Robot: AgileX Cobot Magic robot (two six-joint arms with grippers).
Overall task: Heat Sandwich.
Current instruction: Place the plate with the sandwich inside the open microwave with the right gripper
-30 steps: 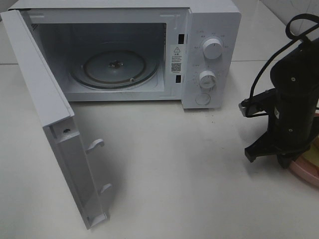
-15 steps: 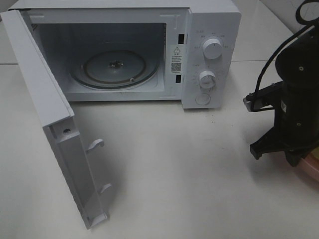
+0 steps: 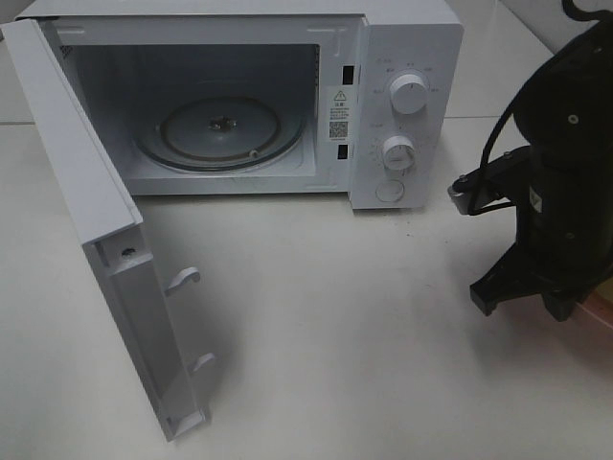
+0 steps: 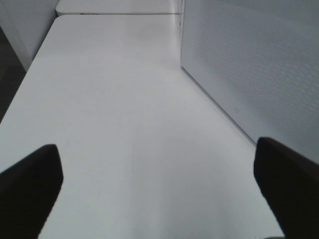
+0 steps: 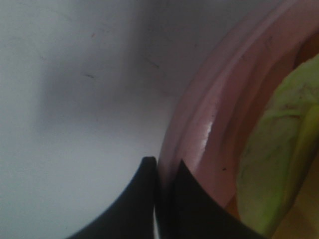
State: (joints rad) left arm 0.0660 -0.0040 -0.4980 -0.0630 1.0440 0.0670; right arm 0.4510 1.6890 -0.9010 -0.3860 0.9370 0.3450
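- The microwave point(image 3: 407, 38) fills the upper left of the frame, its door point(image 3: 86, 192) swung wide to the left and the glass turntable point(image 3: 220, 129) in view.
- The right arm point(image 3: 565, 172) stands at the right edge, over the surface point(image 3: 335, 335).
- The right hand point(image 5: 162, 199) is pinched together on the rim of the pink plate point(image 5: 199, 124).
- The sandwich point(image 5: 271, 149) lies on that plate, green filling showing.
- The left hand point(image 4: 159, 194) hangs spread wide over the surface.

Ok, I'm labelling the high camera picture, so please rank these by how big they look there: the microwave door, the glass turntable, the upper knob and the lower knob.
1. microwave door
2. glass turntable
3. upper knob and lower knob: these look alike, so I won't rank them.
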